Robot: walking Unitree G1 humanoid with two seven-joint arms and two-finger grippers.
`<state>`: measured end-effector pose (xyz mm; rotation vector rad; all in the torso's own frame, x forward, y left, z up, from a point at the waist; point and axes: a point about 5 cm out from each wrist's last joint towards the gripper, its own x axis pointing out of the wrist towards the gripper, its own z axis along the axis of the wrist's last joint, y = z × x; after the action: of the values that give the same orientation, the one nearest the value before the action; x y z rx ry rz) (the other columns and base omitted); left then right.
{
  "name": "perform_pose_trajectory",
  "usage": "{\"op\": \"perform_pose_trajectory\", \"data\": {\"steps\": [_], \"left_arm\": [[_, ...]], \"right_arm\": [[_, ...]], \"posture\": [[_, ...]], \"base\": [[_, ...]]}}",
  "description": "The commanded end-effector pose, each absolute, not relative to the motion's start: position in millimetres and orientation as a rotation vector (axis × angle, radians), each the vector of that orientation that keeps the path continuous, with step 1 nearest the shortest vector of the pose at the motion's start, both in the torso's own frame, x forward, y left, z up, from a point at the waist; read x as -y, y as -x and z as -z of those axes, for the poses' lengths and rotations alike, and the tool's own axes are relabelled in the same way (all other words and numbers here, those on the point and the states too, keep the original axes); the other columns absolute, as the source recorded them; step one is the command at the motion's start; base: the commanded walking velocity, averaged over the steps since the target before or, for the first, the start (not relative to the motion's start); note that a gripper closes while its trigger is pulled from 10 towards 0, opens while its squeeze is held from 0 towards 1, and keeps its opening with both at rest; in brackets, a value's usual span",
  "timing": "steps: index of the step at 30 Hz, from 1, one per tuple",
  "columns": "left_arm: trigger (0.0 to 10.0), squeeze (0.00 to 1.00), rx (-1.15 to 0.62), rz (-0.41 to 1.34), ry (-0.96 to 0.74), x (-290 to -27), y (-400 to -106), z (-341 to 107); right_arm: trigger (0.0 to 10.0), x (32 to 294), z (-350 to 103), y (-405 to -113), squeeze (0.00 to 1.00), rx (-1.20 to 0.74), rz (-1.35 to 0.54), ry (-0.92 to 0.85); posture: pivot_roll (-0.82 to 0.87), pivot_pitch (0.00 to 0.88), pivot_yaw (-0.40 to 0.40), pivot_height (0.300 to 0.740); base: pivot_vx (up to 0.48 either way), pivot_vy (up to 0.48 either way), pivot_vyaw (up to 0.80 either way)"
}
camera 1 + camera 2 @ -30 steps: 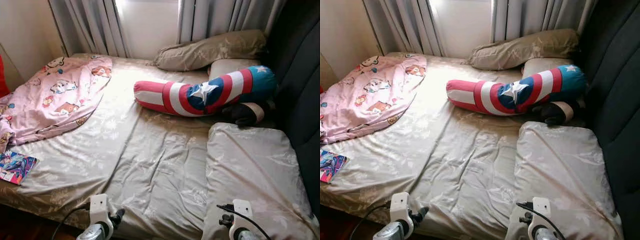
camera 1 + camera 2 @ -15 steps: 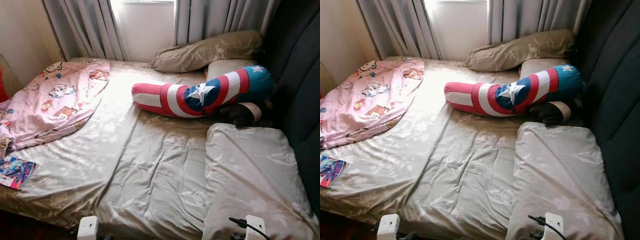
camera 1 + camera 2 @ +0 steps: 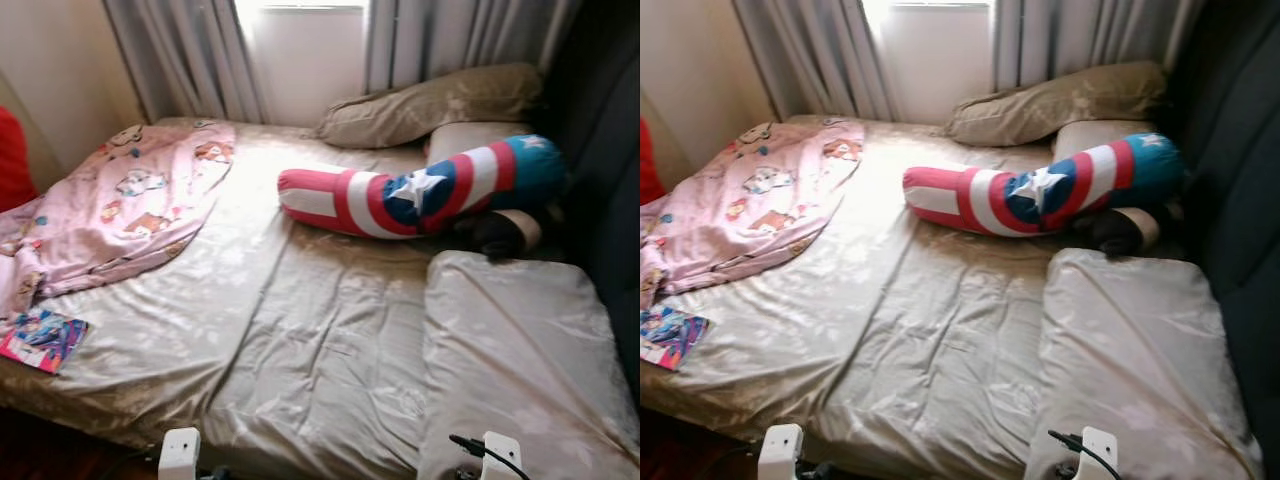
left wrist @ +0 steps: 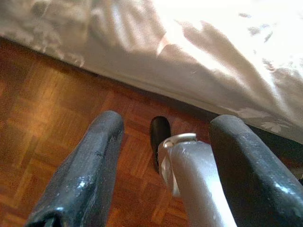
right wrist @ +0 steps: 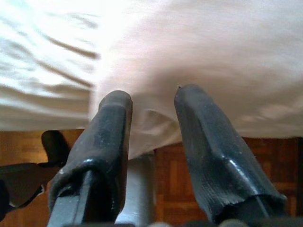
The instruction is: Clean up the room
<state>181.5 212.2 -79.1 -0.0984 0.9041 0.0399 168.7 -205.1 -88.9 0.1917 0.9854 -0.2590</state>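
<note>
A bed with a rumpled beige sheet [image 3: 300, 330] lies in front of me. On its left side is a crumpled pink cartoon blanket [image 3: 120, 210]. A colourful book [image 3: 42, 340] rests at the front left edge. A red, white and blue star bolster [image 3: 400, 200] lies across the back right, over a dark plush thing [image 3: 500, 232]. My left gripper [image 4: 168, 123] hangs open over the wooden floor [image 4: 47, 118] beside the bed edge. My right gripper [image 5: 152, 97] is open, pointing at the hanging sheet [image 5: 199, 47]. Both hold nothing.
A large beige pillow [image 3: 510, 350] lies at the front right, another beige pillow [image 3: 430, 100] at the back by the grey curtains [image 3: 180, 60]. A dark padded headboard [image 3: 610, 180] runs along the right. Something red [image 3: 12, 160] stands at the far left.
Both wrists have dropped towards the lower edge of the head views. The camera has shifted a little, so the whole bed sits differently in the picture.
</note>
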Motion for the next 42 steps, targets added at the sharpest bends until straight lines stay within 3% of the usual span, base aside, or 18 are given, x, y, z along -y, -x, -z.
{"op": "perform_pose_trajectory", "data": {"steps": [1, 19, 42], "left_arm": [[10.0, 0.0, -0.921, -0.048, 0.093, -212.5, -181.1, 79.8], [10.0, 0.0, -0.897, -0.036, 0.1, -202.1, -192.6, 76.2], [10.0, 0.0, -0.894, -0.035, 0.098, -206.8, -188.5, 77.0]], "right_arm": [[10.0, 201.1, 89.3, -169.7, 0.0, -0.991, 0.261, -0.205], [10.0, 219.9, 87.7, -164.1, 0.0, -0.972, 0.278, -0.208], [10.0, 196.8, 87.8, -173.8, 0.0, -0.969, 0.236, -0.211]], "posture": [[-0.07, 0.0, 0.028, 0.74], [-0.06, 0.0, 0.022, 0.74], [-0.06, 0.0, 0.028, 0.74]], "base": [[0.0, 0.33, 0.0], [0.0, 0.457, 0.0], [0.0, 0.48, 0.0]]}}
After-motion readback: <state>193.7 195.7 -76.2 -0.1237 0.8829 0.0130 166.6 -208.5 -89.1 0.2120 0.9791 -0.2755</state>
